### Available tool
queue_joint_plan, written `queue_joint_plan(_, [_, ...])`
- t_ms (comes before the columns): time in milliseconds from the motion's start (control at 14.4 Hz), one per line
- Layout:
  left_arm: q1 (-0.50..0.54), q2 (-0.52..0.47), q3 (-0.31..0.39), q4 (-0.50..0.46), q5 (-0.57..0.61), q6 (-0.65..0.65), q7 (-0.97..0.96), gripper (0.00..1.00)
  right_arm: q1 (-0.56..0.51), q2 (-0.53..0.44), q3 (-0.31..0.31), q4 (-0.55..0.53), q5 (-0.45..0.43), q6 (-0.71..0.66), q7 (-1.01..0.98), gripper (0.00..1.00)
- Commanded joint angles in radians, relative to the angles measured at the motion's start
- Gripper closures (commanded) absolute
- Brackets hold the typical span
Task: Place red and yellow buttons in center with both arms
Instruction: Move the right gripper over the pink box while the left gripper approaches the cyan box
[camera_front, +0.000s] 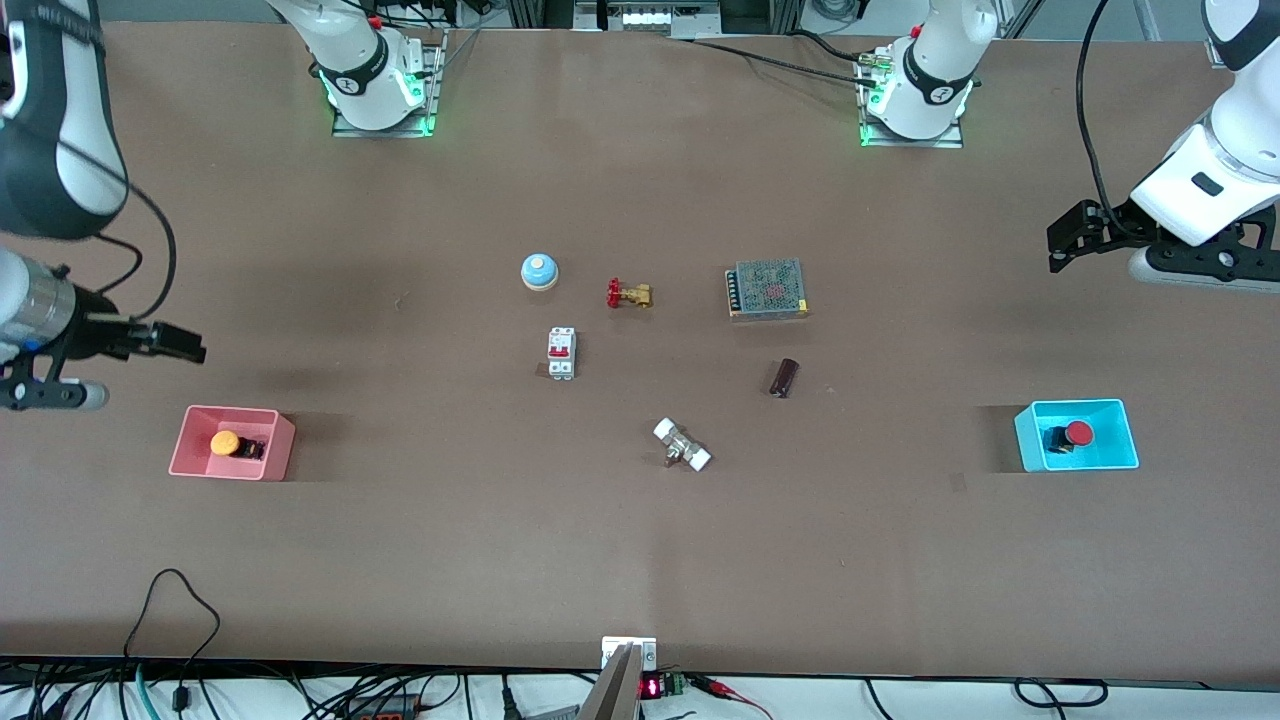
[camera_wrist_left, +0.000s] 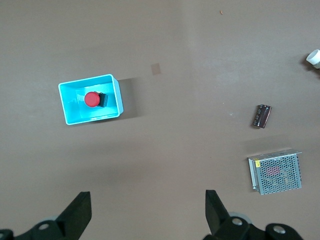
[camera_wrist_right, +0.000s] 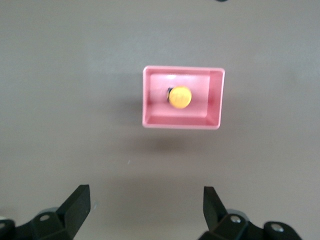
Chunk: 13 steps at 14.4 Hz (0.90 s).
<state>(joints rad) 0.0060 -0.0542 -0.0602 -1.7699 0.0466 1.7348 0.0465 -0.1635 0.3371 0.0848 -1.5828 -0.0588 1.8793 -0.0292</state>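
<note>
Two push buttons lie on the table, one in each of two bins; the red button (camera_front: 1077, 433) sits inside the cyan bin (camera_front: 1122, 462) at the left arm's end, and the yellow button (camera_front: 225, 442) sits inside the pink bin (camera_front: 188, 438) at the right arm's end (each cap on a black base, tipped on its side). Between the bins the brown table centre (camera_front: 640, 520) carries six loose items: one blue dome bell (camera_front: 539, 271), one brass valve with a red handle (camera_front: 629, 294), one white circuit breaker (camera_front: 562, 353), one meshed power supply (camera_front: 767, 289), one dark cylinder (camera_front: 784, 378), and one white-ended fitting (camera_front: 682, 445). The left gripper (camera_wrist_left: 148, 214) hangs above bare table near the cyan bin, fingers spread wide, holding nothing; the right gripper (camera_wrist_right: 147, 211) hangs above bare table near the pink bin, likewise wide apart and empty.
</note>
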Motion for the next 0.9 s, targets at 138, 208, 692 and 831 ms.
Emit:
queue_joint_plan(138, [0.003, 0.117, 0.016, 0.118, -0.013, -0.024, 0.004, 0.00, -0.028, 0.131, 0.010, 0.006, -0.071, 0.151, -0.015, 0.00])
queue_joint_plan(208, [0.003, 0.144, 0.019, 0.154, -0.017, -0.023, 0.004, 0.00, -0.028, 0.152, 0.010, 0.006, -0.096, 0.182, -0.015, 0.00])
queue_joint_plan(692, [0.046, 0.353, 0.023, 0.331, -0.010, -0.014, 0.019, 0.00, -0.064, 0.273, 0.010, 0.003, -0.111, 0.349, -0.015, 0.00])
queue_joint_plan(831, [0.072, 0.427, 0.023, 0.330, -0.010, 0.084, 0.019, 0.00, -0.064, 0.299, 0.010, 0.003, -0.110, 0.376, -0.008, 0.00])
